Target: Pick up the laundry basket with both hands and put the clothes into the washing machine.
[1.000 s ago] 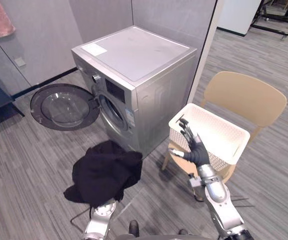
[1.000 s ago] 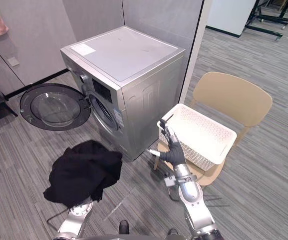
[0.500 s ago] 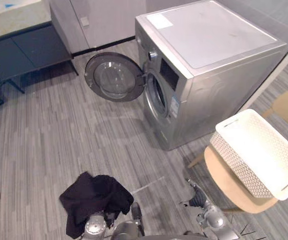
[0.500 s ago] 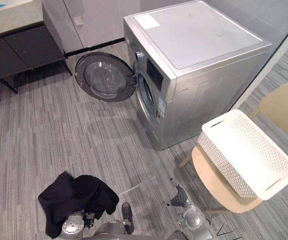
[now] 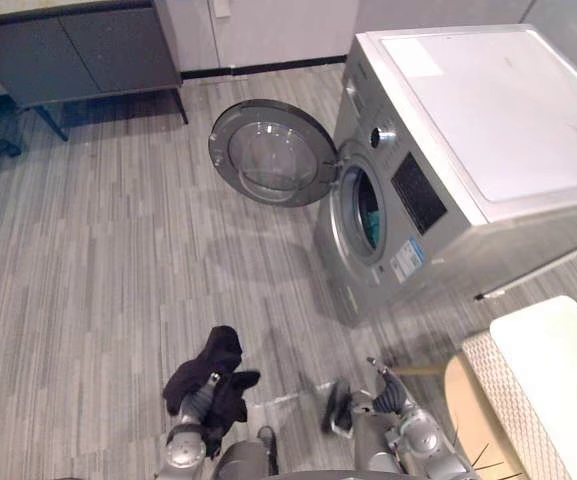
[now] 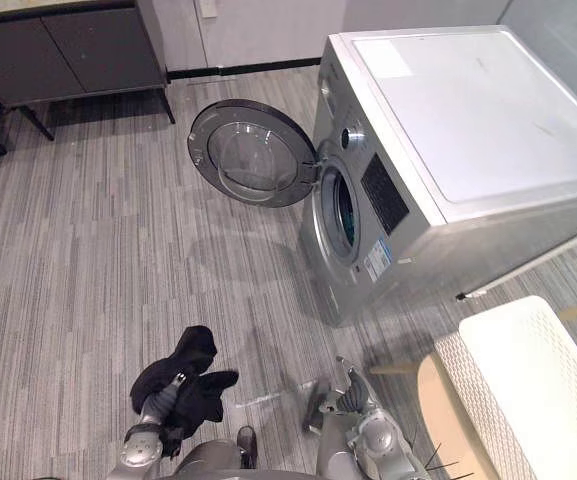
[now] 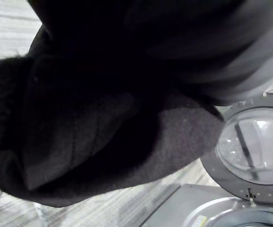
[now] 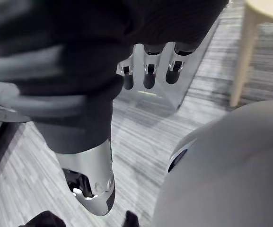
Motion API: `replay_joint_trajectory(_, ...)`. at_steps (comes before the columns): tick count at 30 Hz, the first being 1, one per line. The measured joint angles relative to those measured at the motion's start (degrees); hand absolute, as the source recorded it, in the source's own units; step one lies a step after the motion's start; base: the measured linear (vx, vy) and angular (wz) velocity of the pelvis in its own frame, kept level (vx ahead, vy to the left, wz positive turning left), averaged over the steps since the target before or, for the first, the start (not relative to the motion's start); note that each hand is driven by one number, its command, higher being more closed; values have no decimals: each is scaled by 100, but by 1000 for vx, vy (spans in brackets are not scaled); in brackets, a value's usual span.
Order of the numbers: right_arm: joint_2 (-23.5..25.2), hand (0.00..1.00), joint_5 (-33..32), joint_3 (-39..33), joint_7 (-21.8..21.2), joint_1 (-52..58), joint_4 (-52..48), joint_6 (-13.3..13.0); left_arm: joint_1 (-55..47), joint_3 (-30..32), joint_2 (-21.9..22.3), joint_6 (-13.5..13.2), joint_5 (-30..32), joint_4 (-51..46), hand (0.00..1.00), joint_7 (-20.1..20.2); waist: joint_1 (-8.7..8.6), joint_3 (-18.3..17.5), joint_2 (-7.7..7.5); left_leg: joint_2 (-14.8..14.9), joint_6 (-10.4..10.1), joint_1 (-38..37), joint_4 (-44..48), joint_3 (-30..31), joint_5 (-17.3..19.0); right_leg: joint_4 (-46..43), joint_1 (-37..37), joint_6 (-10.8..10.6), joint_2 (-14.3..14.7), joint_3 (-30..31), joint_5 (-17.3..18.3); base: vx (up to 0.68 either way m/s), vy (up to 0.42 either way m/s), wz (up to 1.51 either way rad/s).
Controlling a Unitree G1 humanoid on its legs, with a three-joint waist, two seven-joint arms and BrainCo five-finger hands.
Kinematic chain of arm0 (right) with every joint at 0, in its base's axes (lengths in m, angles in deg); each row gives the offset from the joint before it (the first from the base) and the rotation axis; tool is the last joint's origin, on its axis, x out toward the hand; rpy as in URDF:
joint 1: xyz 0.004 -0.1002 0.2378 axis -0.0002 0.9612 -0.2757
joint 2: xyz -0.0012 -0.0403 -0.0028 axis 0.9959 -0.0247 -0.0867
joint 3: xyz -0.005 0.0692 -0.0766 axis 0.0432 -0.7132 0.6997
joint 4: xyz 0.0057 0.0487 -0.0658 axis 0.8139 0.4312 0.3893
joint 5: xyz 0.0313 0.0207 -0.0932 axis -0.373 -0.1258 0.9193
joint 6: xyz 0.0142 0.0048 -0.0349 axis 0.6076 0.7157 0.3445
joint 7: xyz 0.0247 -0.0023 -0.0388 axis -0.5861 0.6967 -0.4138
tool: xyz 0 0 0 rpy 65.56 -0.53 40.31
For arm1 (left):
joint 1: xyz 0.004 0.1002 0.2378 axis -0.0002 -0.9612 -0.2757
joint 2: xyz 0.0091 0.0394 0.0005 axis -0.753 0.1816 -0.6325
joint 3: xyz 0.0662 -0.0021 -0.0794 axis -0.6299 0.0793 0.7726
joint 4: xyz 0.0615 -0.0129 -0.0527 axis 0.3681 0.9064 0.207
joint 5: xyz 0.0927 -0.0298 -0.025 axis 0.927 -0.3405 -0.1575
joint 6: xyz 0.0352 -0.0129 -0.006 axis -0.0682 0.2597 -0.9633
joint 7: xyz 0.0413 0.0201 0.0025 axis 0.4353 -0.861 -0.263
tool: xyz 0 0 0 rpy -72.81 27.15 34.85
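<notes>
One black garment [image 5: 211,378], soft and light we judge, best bunched in a fist, hangs over our left hand [image 6: 171,387], whose grip we cannot tell, well short of the washing machine [image 5: 468,130]; our right hand [image 8: 148,66] hangs slack, empty.

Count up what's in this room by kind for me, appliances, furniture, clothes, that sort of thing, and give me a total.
washing machine: 1
laundry basket: 1
black garment: 1
chair: 1
dark cabinet: 1
Total: 5
</notes>
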State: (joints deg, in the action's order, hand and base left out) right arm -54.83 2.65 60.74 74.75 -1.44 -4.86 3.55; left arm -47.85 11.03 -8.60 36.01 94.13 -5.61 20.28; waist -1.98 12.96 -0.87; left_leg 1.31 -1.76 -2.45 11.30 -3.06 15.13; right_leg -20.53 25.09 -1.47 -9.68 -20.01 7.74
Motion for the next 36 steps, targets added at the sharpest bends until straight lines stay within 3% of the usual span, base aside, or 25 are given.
replay_joint_trajectory(2, 1, 0, 0, -2, -20, 51, -84, 3, 7, -13, 23, -12, 45, 10, 100, 6, -76, -63, -62, 50, -227, -161, 191, 104, 137, -189, -104, 326, -35, -28, -483, 537, -222, 77)
replay_joint_trajectory(4, -69, 0, 7, -2, -42, 45, -90, 4, 6, -39, 172, -12, 53, 28, 100, 68, 6, -19, 219, 554, -597, 467, 2098, -161, 24, -280, -467, 487, 269, -138, -299, 672, -295, 22)
replay_joint_trajectory(5, -80, 0, 5, 19, -42, 47, -85, 4, -69, -35, 211, -9, 50, 29, 100, 109, 5, -19, 356, 810, -735, 795, 2989, -284, -280, -139, -691, 559, 471, -164, -221, 499, -201, -31)
replay_joint_trajectory(6, -87, 0, 5, 65, -42, 46, -69, 11, -162, -31, 244, -5, 50, 35, 100, 118, 46, -9, 446, 1125, -655, 1099, 3833, -401, -344, 44, -962, 642, 707, -111, -170, 733, -266, -83)
replay_joint_trajectory(7, -48, 0, 2, 87, -32, 40, -7, 11, -216, -26, 260, 6, 50, 94, 100, 124, 157, 26, 396, 1429, -469, 1345, 4779, -731, -209, 343, -1510, 760, 980, 141, -88, 613, -200, -89)
replay_joint_trajectory(8, -41, 0, 2, 85, -26, 28, 27, 10, -217, -29, 267, 7, 50, 98, 100, 125, 165, 52, 347, 1441, -404, 1407, 4882, -802, -159, 450, -1697, 763, 995, 209, -86, 701, -211, -84)
replay_joint_trajectory(10, 2, 0, -59, 141, -134, 89, 192, 20, -64, -54, 321, -7, 52, 64, 100, 128, 266, 134, 141, 1252, -286, 1806, 4344, -1026, -73, 936, -2325, 754, 990, 661, -92, 514, -120, -69)
replay_joint_trajectory(12, 170, 0, -140, 141, -153, 71, 235, 51, -1, -82, 341, -14, 54, 20, 100, 125, 320, 153, 128, 1058, -287, 2089, 3420, -879, -74, 1065, -2486, 747, 988, 950, -96, 415, 11, -106)
replay_joint_trajectory(13, 261, 0, -111, 122, -131, 22, 268, 50, 39, -107, 361, -11, 59, 21, 100, 129, 298, 171, 112, 823, -337, 2198, 2356, -446, -111, 1071, -2611, 699, 965, 1168, -73, 376, 86, -109)
replay_joint_trajectory(14, 283, 0, -96, 120, -131, 22, 271, 47, 52, -112, 376, -12, 62, 19, 100, 128, 316, 180, 96, 717, -392, 2191, 1943, -225, -155, 1066, -2670, 642, 947, 1273, -43, 363, 151, -115)
replay_joint_trajectory(15, 318, 0, -56, 111, -129, 26, 306, 20, 67, -115, 418, -14, 67, 9, 100, 122, 327, 184, 108, 567, -585, 2175, 1141, 361, -312, 1063, -2794, 480, 945, 1537, 43, 356, 227, -101)
replay_joint_trajectory(17, 306, 0, 24, 94, -94, 58, 352, 13, 80, -137, 514, -15, 66, 26, 100, 118, 359, 123, 271, 539, -647, 2160, 370, 1108, -761, 1047, -2905, 126, 996, 1929, 291, 379, 356, -151)
replay_joint_trajectory(19, 164, 0, 33, 55, -57, 144, 431, 5, 34, -265, 645, -14, 66, 170, 100, 117, 382, -38, 616, 741, -648, 2156, 460, 1256, -1584, 840, -2890, -171, 1135, 2360, 660, 358, 503, -160)
replay_joint_trajectory(21, 376, 0, 58, -145, 70, 145, 493, 11, 247, -425, 402, 6, 72, 332, 100, 123, 281, -80, 119, 339, -412, 2019, 671, 758, -1321, 365, -2722, -401, 558, 2605, 883, 256, 411, -86)
replay_joint_trajectory(23, 393, 0, 54, -322, 118, 158, 495, 20, 364, -491, 343, 4, 74, 328, 100, 115, 296, -129, -29, 181, -171, 1867, 642, 304, -1163, -34, -2453, -480, 253, 2678, 793, 181, 340, -81)
replay_joint_trajectory(25, 408, 0, 53, -337, 115, 61, 550, 21, 355, -496, 219, 6, 83, 310, 100, 114, 329, -126, -34, 174, -12, 1590, 527, -222, -1044, -481, -2139, -541, 1, 2428, 568, 130, 289, -121)
replay_joint_trajectory(28, 457, 0, 51, -225, 108, -61, 612, 23, 291, -495, 72, 11, 82, 265, 100, 121, 290, -126, -13, 191, 166, 1141, 211, -978, -980, -806, -1878, -412, -460, 521, 484, 99, 184, -121)
replay_joint_trajectory(30, 446, 0, 50, -218, 109, -145, 749, 26, 284, -487, 73, 11, 80, 197, 100, 124, 293, -129, -11, 211, 178, 992, 155, -1264, -977, -558, -1971, -369, -548, -178, 504, 107, 56, -82)
replay_joint_trajectory(32, 429, 0, 46, -221, 109, -158, 784, 30, 330, -493, 61, 11, 81, 183, 100, 129, 272, -131, -7, 215, 178, 963, 160, -1371, -977, -198, -2138, -348, -536, -460, 528, 105, -11, -49)
replay_joint_trajectory(35, 419, 0, -6, -279, 107, -142, 903, 46, 364, -499, 99, 10, 84, 179, 100, 229, 286, -130, 14, 401, 134, 968, 473, -1528, -950, 267, -2335, -355, -331, -281, 524, 57, -102, -41)
replay_joint_trajectory(36, 429, 0, -6, -266, 93, -138, 1032, 74, 362, -507, 108, 12, 83, 183, 100, 253, 309, -119, 28, 559, 29, 1031, 874, -1578, -882, 329, -2400, -363, -237, -156, 510, 12, -133, -67)
